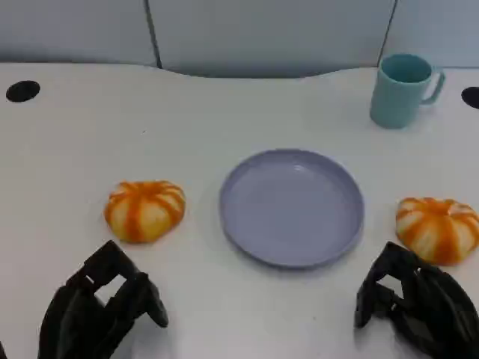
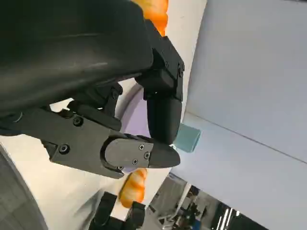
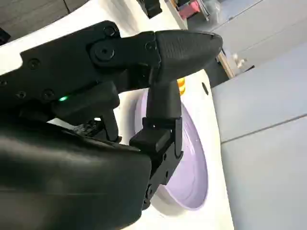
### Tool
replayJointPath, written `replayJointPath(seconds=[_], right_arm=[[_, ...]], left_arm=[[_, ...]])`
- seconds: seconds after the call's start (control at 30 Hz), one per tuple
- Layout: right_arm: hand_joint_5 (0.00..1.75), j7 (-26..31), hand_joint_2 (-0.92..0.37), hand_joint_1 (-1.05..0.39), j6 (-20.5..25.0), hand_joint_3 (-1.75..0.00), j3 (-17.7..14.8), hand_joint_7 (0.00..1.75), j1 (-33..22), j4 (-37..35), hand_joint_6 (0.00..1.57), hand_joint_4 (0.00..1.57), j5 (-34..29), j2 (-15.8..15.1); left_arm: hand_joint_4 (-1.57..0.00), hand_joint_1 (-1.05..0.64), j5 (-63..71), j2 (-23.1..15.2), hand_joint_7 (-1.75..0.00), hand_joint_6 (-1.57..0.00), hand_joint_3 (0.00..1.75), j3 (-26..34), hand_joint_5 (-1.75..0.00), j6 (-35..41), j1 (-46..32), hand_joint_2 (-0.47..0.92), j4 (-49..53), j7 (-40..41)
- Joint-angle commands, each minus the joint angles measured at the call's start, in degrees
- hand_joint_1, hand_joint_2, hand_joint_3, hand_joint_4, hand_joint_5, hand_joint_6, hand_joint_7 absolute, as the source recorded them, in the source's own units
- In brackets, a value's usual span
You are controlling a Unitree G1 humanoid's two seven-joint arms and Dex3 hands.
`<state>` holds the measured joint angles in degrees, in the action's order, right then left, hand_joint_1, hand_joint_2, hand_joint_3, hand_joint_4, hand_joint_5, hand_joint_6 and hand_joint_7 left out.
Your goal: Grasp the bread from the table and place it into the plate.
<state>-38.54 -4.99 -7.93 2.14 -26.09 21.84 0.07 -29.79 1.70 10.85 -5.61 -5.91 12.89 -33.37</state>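
I see the left hand (image 1: 101, 310) low on the white table (image 1: 67, 164), fingers closed, holding nothing. Just beyond it sits a round orange-striped bread bun (image 1: 145, 209). The lavender round plate (image 1: 292, 206) is centre, bare. A second striped bun (image 1: 438, 228) lies beside the right hand (image 1: 415, 303), which looks empty, fingers probably closed. A teal mug (image 1: 403, 88) stands far right.

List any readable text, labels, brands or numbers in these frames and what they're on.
None readable.
Cup: plain teal, no print on the side shown.
Plate: plain lilac, no marking.
Both breads, left and right: orange stripes, no label.
Left hand and right hand: black shells with screws, no lettering visible; a green light shows on the right hand in its wrist view.
Background clutter in the left wrist view: too blurred to tell.
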Motion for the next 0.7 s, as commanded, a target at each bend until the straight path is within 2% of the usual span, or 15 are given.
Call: replayJointPath(seconds=[0.03,0.7], right_arm=[[1.75,0.31,-0.92,-0.57,-0.04,-0.36,-0.14,1.54,-0.47,0.76,0.57,0.68,0.18,-0.66],[1.75,-0.09,-0.92,-0.60,0.14,-0.33,-0.42,1.48,0.28,-0.19,0.61,0.69,0.60,-0.72]], left_arm=[[-0.79,-0.52,0.45,-1.09,-1.75,-0.56,0.26,0.47,-1.75,-0.66,-0.06,0.92,0.31,-0.41],[-0.78,-0.50,0.42,-1.24,-1.75,-0.55,0.27,0.31,-1.75,0.31,-0.34,0.92,-0.31,0.16]])
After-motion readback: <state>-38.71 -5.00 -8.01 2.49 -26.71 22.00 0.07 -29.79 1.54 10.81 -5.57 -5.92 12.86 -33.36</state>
